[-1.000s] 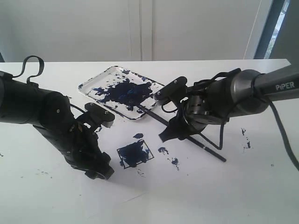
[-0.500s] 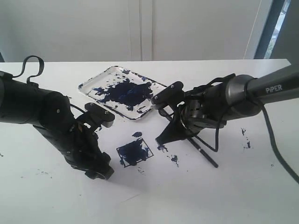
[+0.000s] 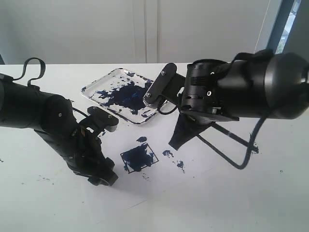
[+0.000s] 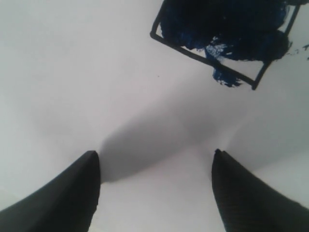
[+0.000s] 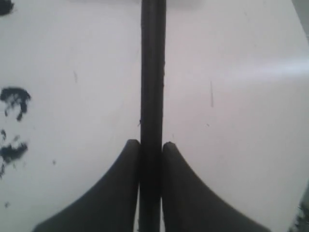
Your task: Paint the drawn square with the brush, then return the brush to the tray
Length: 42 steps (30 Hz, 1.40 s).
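Two grippers, one brush beside the blue square

My right gripper (image 5: 151,145) has the brush (image 5: 153,72) pinched fast, a finger pressed to each side of the thin black shaft, which runs straight out between them over the white paper. Seen from the exterior camera, that gripper points down near the splatters (image 3: 168,154), to the right of the square (image 3: 139,158) and clear of it. The square's outline is largely filled with dark blue paint, and some of it crosses one edge. My left gripper (image 4: 154,159) is low over bare paper just beside the square, fingers spread wide with nothing between them. The tray (image 3: 112,77), smeared with a large blue blotch, lies behind the square and apart from it. The brush is outside the tray.
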Each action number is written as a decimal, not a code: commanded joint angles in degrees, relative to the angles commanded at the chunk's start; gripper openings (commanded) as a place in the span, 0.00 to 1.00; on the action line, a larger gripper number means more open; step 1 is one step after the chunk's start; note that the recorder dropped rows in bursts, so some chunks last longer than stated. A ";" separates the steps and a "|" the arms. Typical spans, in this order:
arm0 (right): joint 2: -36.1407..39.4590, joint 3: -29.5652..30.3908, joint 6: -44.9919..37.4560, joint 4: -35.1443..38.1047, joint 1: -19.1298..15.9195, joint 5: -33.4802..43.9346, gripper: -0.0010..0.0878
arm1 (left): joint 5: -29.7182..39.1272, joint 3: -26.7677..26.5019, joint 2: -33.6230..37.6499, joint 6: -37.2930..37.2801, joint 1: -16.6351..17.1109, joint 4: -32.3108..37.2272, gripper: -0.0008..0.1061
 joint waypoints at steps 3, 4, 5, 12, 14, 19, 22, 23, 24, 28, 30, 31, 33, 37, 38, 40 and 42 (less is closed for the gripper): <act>-0.86 0.00 -4.08 0.00 3.26 8.48 0.01 | 0.10 0.00 0.00 -0.50 0.00 0.00 0.65; -0.97 0.00 -4.96 0.00 4.39 10.38 0.01 | 0.10 0.00 0.00 -0.74 0.00 0.00 0.65; -0.97 0.00 -5.71 0.00 5.29 11.76 0.01 | 0.10 0.00 0.00 -1.07 0.00 0.00 0.65; -0.97 0.11 -13.95 8.29 13.40 16.25 0.01 | 0.60 0.00 0.00 -1.18 0.00 0.00 0.65; -0.97 0.11 -13.95 8.78 13.92 16.96 0.01 | 0.74 0.00 0.00 -1.18 0.00 0.00 0.65; 1.19 0.11 -16.22 11.64 13.92 16.35 0.01 | 0.74 0.00 0.00 -1.18 0.00 0.00 0.65; 3.11 0.11 -16.22 11.23 13.92 16.25 0.01 | 0.74 0.00 0.00 -1.18 0.00 0.00 0.65; 4.00 0.11 -16.22 10.32 13.92 16.14 0.01 | 0.84 0.00 0.00 -1.18 0.00 0.00 0.65; 4.55 0.11 -16.22 9.45 13.92 16.12 0.01 | 0.84 0.00 0.00 -1.18 0.00 0.00 0.65; 5.51 0.11 -14.65 6.81 13.92 14.89 0.01 | 0.96 0.00 0.00 -1.18 0.00 0.00 0.65; 5.51 0.11 -13.10 5.69 13.92 14.00 0.01 | 0.96 0.00 0.00 -1.18 0.00 0.00 0.65; 5.51 0.11 -12.38 5.11 13.92 13.74 0.01 | 0.96 0.00 0.00 -1.18 0.00 0.00 0.65; 5.51 0.11 -12.24 4.50 13.92 13.74 0.01 | 0.96 0.00 0.00 -1.18 0.00 0.00 0.65; 5.51 0.11 -10.48 2.53 13.92 13.74 0.01 | 0.96 0.00 0.00 -1.18 0.00 0.00 0.65; 5.51 0.11 -10.21 2.42 13.92 13.74 0.01 | 0.96 0.00 0.00 -1.18 0.00 0.00 0.65; 5.51 0.11 -9.74 2.42 13.92 13.05 0.01 | 0.96 0.00 0.00 -1.05 0.00 0.00 0.65; 5.51 0.11 -9.47 2.67 13.92 11.86 0.01 | 0.96 0.00 0.00 -1.05 0.00 0.00 0.65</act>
